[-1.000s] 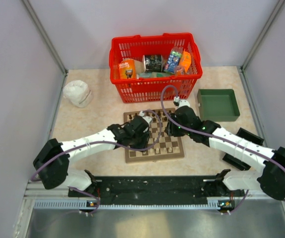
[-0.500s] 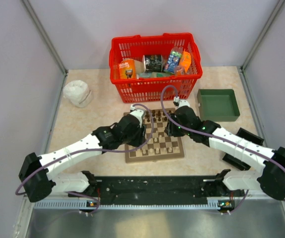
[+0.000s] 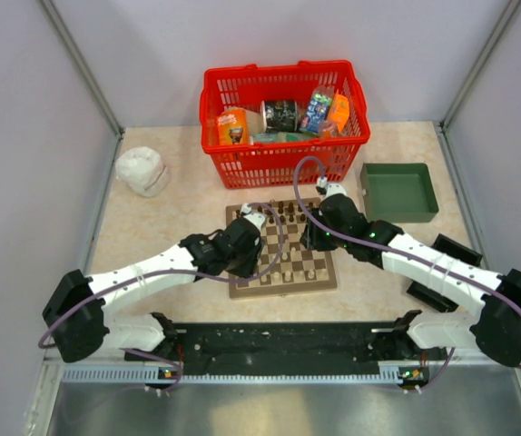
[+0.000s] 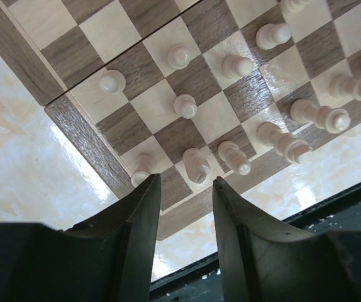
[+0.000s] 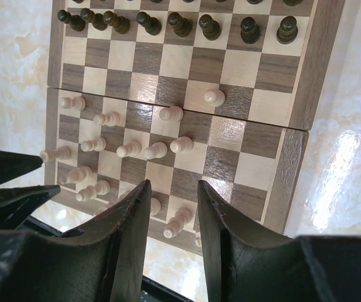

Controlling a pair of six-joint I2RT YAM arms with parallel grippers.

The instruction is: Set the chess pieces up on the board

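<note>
A glossy marbled table (image 3: 152,227) is being left bare at 9 o'clock of the board (image 3: 288,287). A red lattice basket (image 3: 283,165) is being kept at the board's 12 o'clock and a green tray (image 3: 398,218) at 2 o'clock. The checkered wooden board is being overhung by the left gripper (image 4: 185,182) and the right gripper (image 5: 173,187), both being held parted and empty. Rounded pale pieces (image 4: 185,106) are being shown toward the 6 o'clock edge, and dark pieces (image 5: 180,24) are being shown lined along the 12 o'clock edge.

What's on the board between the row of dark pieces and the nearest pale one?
Nothing. The right wrist view shows only bare squares of the board between the dark pieces and the nearest pale piece.
</note>
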